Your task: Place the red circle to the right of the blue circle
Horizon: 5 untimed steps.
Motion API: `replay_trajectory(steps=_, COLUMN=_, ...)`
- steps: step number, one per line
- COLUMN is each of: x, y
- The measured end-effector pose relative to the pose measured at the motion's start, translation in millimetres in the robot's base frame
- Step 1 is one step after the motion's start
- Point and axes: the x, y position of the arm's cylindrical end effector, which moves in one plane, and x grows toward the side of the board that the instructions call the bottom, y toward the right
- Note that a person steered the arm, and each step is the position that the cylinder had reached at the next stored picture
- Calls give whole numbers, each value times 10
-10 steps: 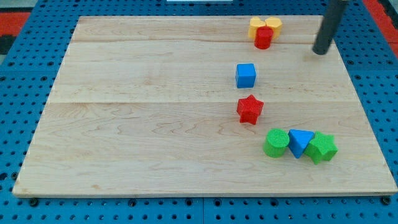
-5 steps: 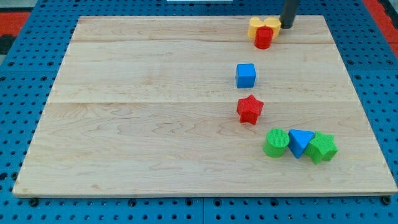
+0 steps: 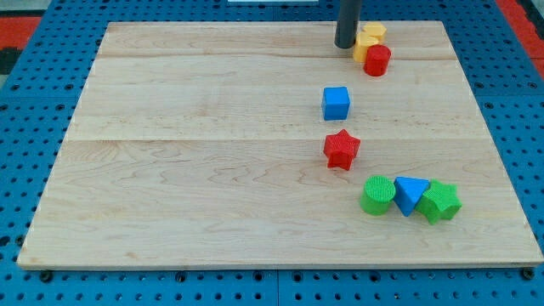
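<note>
The red circle (image 3: 376, 60), a short cylinder, stands near the view's top right, touching the lower right of two yellow blocks (image 3: 368, 39). My tip (image 3: 345, 44) is down on the board against the left side of the yellow blocks, up and left of the red circle. A blue cube (image 3: 336, 103) lies below them. A blue triangle (image 3: 410, 195) sits at the lower right. I see no blue round block.
A red star (image 3: 342, 149) lies below the blue cube. A green cylinder (image 3: 377, 195) and a green block (image 3: 440, 201) flank the blue triangle, touching it. The wooden board (image 3: 212, 170) rests on a blue pegboard.
My tip swept left along the view's top, from the right edge past the yellow blocks to their left side. The left yellow block and the red circle shifted right, the circle also slightly down.
</note>
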Motion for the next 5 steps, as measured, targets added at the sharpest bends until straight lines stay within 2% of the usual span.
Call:
replay_trajectory(steps=1, x=-50, y=-50)
replay_trajectory(steps=3, x=-301, y=433)
replay_trajectory(steps=4, x=245, y=490)
replay_trajectory(steps=5, x=556, y=498)
